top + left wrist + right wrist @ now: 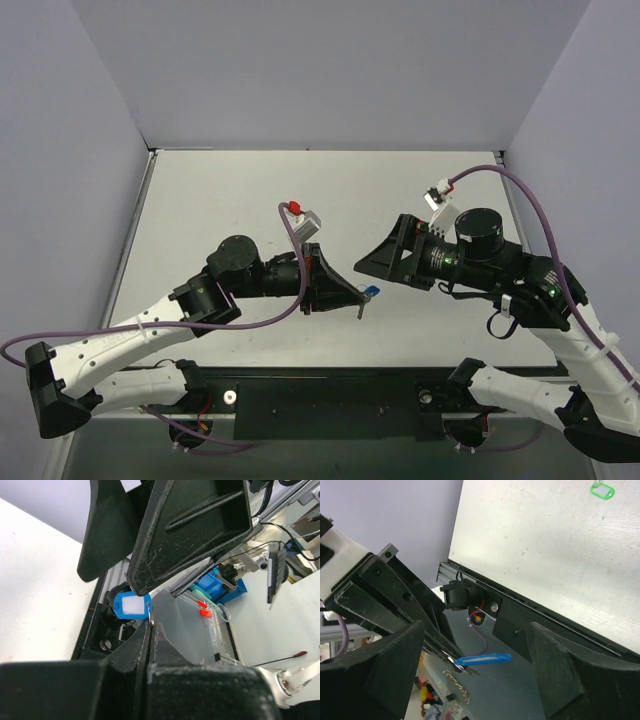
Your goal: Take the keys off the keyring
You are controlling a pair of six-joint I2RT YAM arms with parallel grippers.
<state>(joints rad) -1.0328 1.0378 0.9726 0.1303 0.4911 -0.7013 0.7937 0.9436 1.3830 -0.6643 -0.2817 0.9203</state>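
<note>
Item: blue keyring, held off the desk between two facing grippers.

Left gripper: we record its fingers pressed together, pinched on one end of the keyring, which sticks out past its tips above the desk. Keys: we see only a thin silver sliver just under the keyring at the left gripper's tips, and we cannot tell one key from the other. Right gripper: fingers spread wide, gripping nothing. It faces the left gripper, and in its own wrist view the keyring lies ahead of it, in line with the gap between its fingers, near but apart. Green loop: flat on the desk, well beyond the right gripper.
</note>
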